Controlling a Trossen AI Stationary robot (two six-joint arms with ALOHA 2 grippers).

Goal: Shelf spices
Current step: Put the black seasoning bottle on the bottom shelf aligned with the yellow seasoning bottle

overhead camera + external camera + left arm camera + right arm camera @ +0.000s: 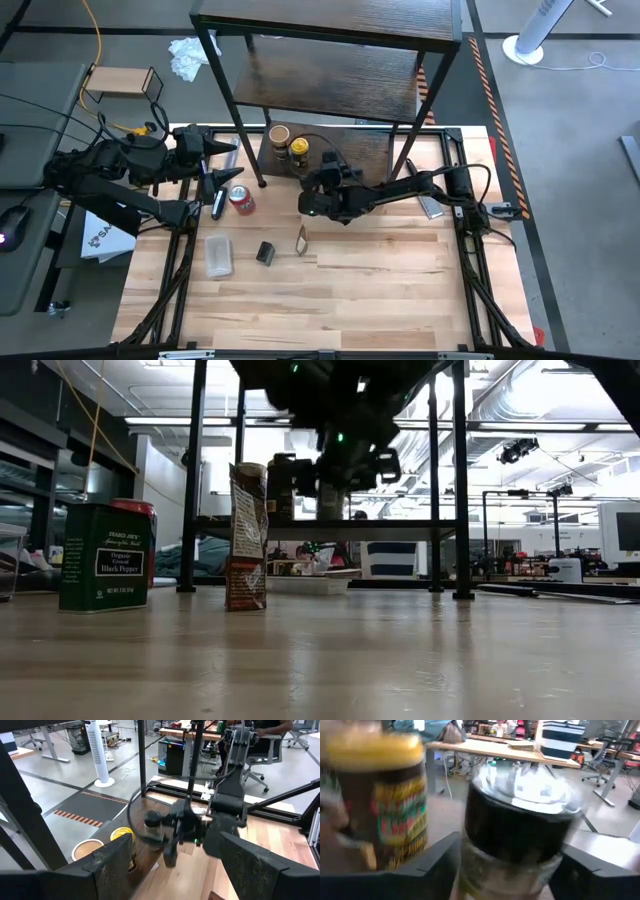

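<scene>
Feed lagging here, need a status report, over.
Left gripper open, parked beside red can. Right gripper around dark jar at shelf bottom board, beside yellow-lidded jar. Black box on table. Nothing blocking.

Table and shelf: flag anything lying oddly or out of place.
Nothing is spilled or damaged. The clear plastic piece lies flat on the table. A thin packet stands on edge near the black box. Two jars already stand upright on the shelf's lowest board.

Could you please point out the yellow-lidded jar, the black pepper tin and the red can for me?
yellow-lidded jar (298, 146): high view, on its yellow lid.
black pepper tin (104, 557): low view, on its front label.
red can (241, 200): high view, on its silver top.
</scene>
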